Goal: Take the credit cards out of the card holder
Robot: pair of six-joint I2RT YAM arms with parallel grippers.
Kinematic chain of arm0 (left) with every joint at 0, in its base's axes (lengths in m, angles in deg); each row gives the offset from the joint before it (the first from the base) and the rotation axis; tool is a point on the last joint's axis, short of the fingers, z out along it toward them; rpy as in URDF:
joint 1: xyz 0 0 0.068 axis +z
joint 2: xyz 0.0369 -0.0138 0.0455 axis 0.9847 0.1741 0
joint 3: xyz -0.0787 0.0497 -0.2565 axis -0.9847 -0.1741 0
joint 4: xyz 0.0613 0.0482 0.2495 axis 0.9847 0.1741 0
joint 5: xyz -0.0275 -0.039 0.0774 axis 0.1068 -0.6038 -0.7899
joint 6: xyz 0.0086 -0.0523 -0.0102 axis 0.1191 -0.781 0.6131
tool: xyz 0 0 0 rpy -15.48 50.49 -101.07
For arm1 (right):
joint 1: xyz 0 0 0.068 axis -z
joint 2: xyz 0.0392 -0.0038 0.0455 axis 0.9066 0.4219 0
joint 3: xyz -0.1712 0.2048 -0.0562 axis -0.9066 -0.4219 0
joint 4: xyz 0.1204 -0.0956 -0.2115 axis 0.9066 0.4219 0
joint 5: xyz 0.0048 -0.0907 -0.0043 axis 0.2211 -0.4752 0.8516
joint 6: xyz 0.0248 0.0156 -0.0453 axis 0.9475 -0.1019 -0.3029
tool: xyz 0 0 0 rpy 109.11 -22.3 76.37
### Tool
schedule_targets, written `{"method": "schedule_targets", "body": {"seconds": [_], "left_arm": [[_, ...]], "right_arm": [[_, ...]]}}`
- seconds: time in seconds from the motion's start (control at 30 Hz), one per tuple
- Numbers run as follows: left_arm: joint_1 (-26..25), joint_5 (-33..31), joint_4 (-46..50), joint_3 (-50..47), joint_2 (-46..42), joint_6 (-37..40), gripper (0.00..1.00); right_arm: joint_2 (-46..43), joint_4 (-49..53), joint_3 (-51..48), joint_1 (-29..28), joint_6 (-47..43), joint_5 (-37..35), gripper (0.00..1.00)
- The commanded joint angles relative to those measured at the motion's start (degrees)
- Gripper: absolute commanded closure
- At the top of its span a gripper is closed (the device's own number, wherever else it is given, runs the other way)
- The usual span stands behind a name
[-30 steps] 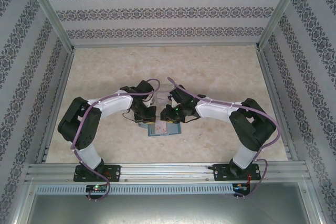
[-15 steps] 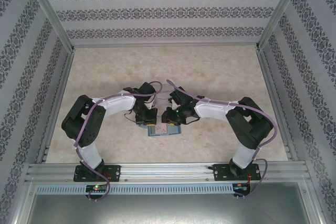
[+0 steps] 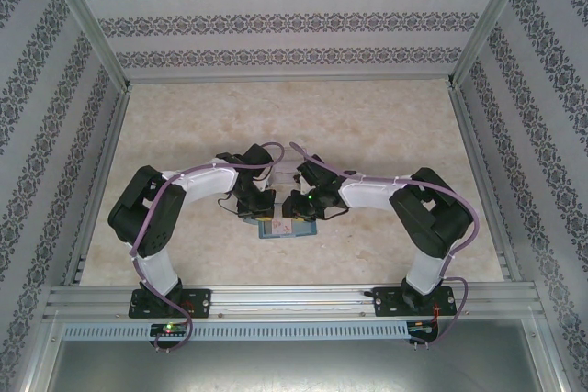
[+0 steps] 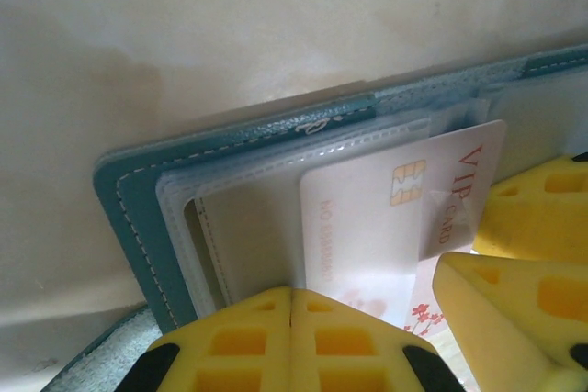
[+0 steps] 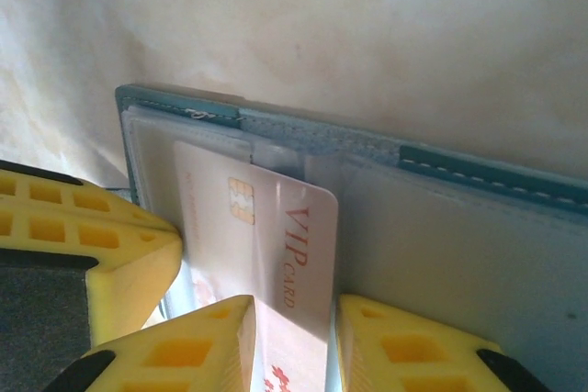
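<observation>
My right elbow has swung inward since a second ago. My left gripper (image 4: 291,305) is fully closed over the card holder (image 4: 138,227). My right gripper (image 5: 294,309) sits partly apart with a credit card (image 5: 276,218) in the gap. Can't tell if it's pinched. The card is half out of the clear sleeve (image 5: 441,254).

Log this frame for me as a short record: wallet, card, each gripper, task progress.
card holder: teal-blue soft folding wallet, lying open on the beige table, clear sleeves showing
credit card: pale pink flat VIP card with gold chip, partly out of a sleeve
left gripper: shut, over the sleeves
right gripper: fingers either side of the card's end; grip unclear
progress: card not yet free
</observation>
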Motion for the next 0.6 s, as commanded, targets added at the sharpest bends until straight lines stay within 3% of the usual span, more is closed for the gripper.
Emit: {"method": "schedule_targets", "body": {"seconds": [0.0, 0.33, 0.57], "left_arm": [[-0.9, -3.4, 3.8, -1.3, 2.6, 1.4, 0.97], [-0.8, -4.0, 4.3, -1.3, 3.0, 1.8, 0.98], [-0.9, -4.0, 4.6, -1.2, 2.8, 1.9, 0.98]], "right_arm": [[-1.8, -2.4, -1.8, 0.4, 0.9, 2.2, 0.7], [-4.4, -6.8, -3.6, 0.4, 2.8, 5.0, 0.73], [-3.2, -6.6, -3.7, 0.4, 3.0, 3.9, 0.8]]}}
